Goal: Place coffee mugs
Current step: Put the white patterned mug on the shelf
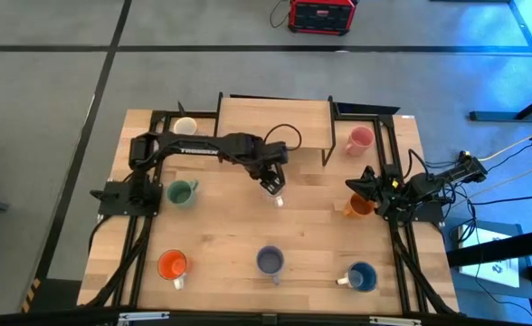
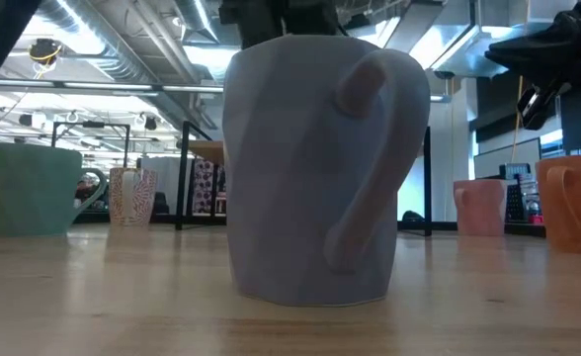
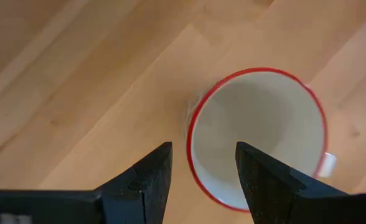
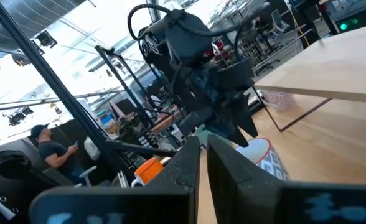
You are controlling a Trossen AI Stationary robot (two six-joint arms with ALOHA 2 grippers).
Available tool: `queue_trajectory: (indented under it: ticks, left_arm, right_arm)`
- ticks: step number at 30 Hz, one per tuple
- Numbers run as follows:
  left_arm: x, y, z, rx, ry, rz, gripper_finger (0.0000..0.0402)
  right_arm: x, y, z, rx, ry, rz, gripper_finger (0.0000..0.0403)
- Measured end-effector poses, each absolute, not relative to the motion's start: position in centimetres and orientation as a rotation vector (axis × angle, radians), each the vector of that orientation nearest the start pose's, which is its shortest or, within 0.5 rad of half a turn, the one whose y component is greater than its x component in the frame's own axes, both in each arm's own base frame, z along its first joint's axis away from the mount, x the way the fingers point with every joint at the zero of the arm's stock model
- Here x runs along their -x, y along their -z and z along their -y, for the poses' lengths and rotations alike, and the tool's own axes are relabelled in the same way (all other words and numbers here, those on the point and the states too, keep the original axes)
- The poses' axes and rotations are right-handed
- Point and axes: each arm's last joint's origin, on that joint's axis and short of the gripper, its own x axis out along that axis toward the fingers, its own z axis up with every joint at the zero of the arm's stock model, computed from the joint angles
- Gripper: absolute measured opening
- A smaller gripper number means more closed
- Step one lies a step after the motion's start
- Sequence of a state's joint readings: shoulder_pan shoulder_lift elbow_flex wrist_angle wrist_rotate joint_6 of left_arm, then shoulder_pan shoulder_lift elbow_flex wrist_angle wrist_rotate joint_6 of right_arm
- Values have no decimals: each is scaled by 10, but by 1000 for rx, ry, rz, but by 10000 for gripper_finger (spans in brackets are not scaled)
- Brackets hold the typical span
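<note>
1. two fingers of the left gripper (image 3: 198, 177) stand spread just above the red-rimmed white mug (image 1: 276, 197), which sits on the bench (image 1: 230, 244) near its middle.
2. one risk: a sideways pull-away could clip the rim and tip it.
3. right of that mug, the right gripper (image 1: 361, 184) rests pressed together over the amber mug (image 1: 356, 206), partly hiding it.
</note>
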State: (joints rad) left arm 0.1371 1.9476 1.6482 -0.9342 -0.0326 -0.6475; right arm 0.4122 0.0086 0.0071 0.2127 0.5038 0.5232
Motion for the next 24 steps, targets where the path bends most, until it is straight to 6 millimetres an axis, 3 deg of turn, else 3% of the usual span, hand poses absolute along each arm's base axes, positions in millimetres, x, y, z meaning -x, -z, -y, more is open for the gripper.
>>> queue_trajectory:
  ticks: [13,24]
  left_arm:
    - [-406,-218,-62,583,-533,-1189,158]
    - [-406,-220,-63,514,-462,-1199,34]
  right_arm:
    - [-90,-184,-24,-612,42,204,19]
    - [-90,-184,-24,-612,45,205,19]
